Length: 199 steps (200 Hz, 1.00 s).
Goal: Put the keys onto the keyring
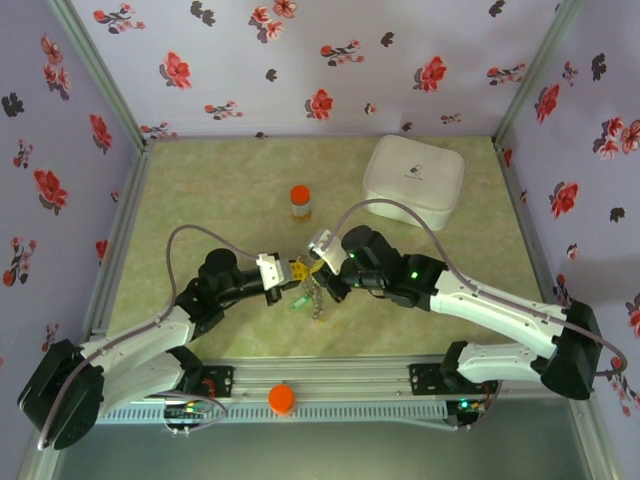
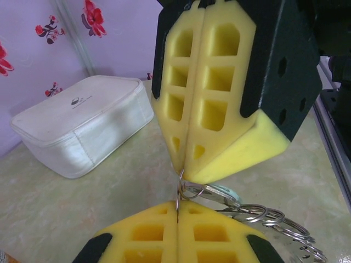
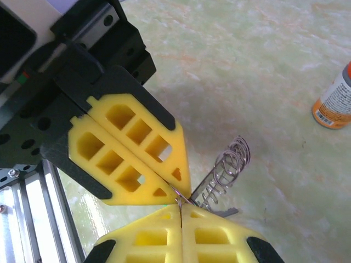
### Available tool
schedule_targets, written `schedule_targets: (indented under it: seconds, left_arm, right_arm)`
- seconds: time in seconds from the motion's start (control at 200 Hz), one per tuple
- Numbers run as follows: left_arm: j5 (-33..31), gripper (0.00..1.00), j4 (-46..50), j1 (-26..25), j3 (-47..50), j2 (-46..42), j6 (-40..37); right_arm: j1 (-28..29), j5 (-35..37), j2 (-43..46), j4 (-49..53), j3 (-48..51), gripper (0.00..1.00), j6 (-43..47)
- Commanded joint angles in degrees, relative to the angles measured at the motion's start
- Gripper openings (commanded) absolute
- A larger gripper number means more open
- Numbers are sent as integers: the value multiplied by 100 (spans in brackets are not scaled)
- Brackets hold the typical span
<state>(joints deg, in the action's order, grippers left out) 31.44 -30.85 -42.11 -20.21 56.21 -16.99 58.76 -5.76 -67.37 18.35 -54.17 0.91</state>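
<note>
Now your left hand (image 2: 177, 213) and right hand (image 2: 185, 167) meet tip-to-tip, both pinching the keyring (image 2: 179, 192). Keys (image 1: 303, 295) hang just beneath.

Top view high behind, looking down on the table (image 1: 220, 190), wrist views close, facing each other's jaws

Your two arms bend inward and meet just on the near side of the bottle (image 1: 300, 203). Your left gripper (image 1: 295, 270) and right gripper (image 1: 318, 265) touch tip to tip, each pinched tight on the keyring (image 2: 258, 213).
</note>
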Motion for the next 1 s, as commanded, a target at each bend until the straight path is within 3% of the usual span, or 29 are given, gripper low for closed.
schedule_targets:
  seconds: [0.0,0.425,0.61,0.81,0.99]
  left_arm:
    - [178,0,-342,-49,-203,-70,39]
    - [410,0,-734,-45,-115,-94,128]
    - [479,0,-1293,-52,-76,-23,560]
    - [572,0,-1644,-56,-97,75,978]
    - [964,0,-1856,-52,-219,201,1581]
  right_arm:
    - [-30,490,36,73,-125,0,-134]
    - [-139,475,-14,148,-120,0,-266]
    - [-310,259,98,312,-100,35,-298]
    - [-350,-25,755,401,66,47,225]
    - [-392,-117,1545,286,446,48,933]
